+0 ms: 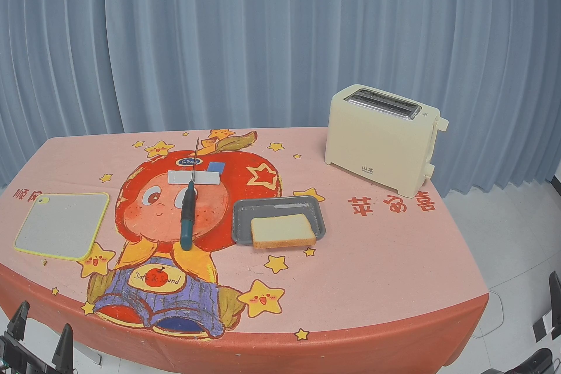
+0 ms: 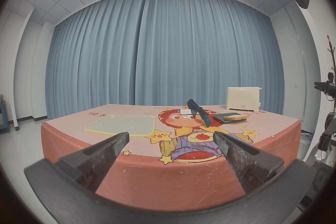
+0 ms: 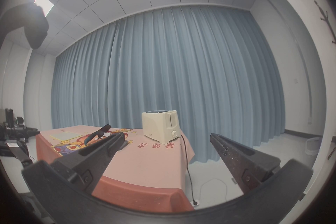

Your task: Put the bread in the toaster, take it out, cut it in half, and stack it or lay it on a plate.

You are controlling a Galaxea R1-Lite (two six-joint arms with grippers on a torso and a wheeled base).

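Blue curtain is hanging behind the pink table [image 1: 374, 252]. My left gripper [image 2: 170, 140] is hovering off the near left edge, fingers spread wide, empty. Board [image 1: 63, 224] is lying at the left, knife [image 1: 188, 205] resting mid-table, handle nearest me. Bread [image 1: 283, 231] is sitting on the near edge of the grey plate [image 1: 269, 208], right of the knife. Toaster [image 1: 380, 138] is standing far right. My right gripper [image 3: 166, 140] is hanging off the right side, fingers wide too. I'm judging nothing is started: I'm needing to grip the bread first, then lower it upright into a slot.

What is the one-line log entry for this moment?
bread: on tray | knife: on table | left gripper: open | right gripper: open
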